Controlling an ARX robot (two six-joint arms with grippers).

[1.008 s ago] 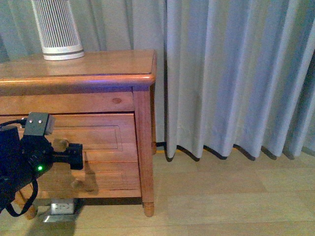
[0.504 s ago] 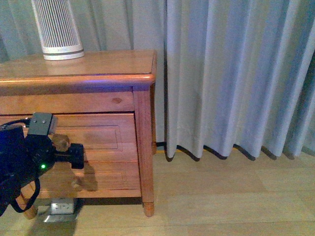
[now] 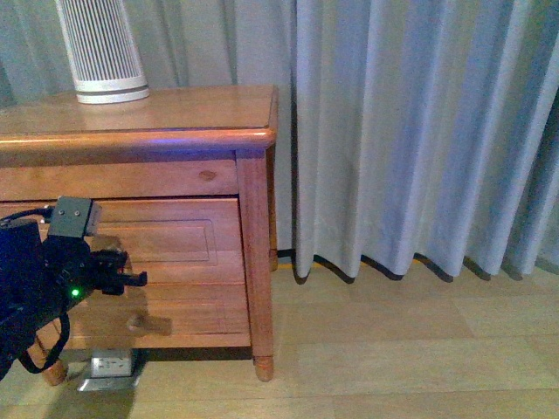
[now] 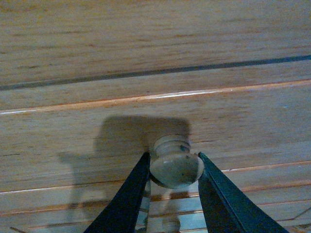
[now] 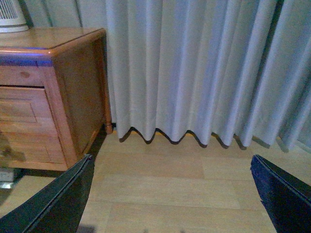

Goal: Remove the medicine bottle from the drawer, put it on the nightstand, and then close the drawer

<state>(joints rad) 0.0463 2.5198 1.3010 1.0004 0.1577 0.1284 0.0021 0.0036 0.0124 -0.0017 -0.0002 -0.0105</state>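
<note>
The nightstand (image 3: 175, 109) stands at the left of the front view, and its side also shows in the right wrist view (image 5: 73, 73). Its upper drawer (image 3: 175, 240) looks flush with the frame. My left gripper (image 3: 125, 272) is shut on the drawer knob (image 4: 176, 167). In the left wrist view both dark fingers (image 4: 131, 194) press the knob's sides, with the gripper (image 4: 173, 157) right against the drawer front (image 4: 155, 111). My right gripper (image 5: 170, 204) is open and empty above the floor, right of the nightstand. The medicine bottle is not in view.
A large white canister with dark stripes (image 3: 100, 48) stands on the nightstand top. The lower drawer's knob (image 3: 140, 324) is just below my left gripper. Grey curtains (image 3: 410, 131) hang to the right, over wooden floor (image 3: 393, 349). A socket box (image 3: 109, 367) lies under the nightstand.
My left gripper has moved in towards the nightstand and taken hold of the knob. The gripper now hides the knob in the front view.
</note>
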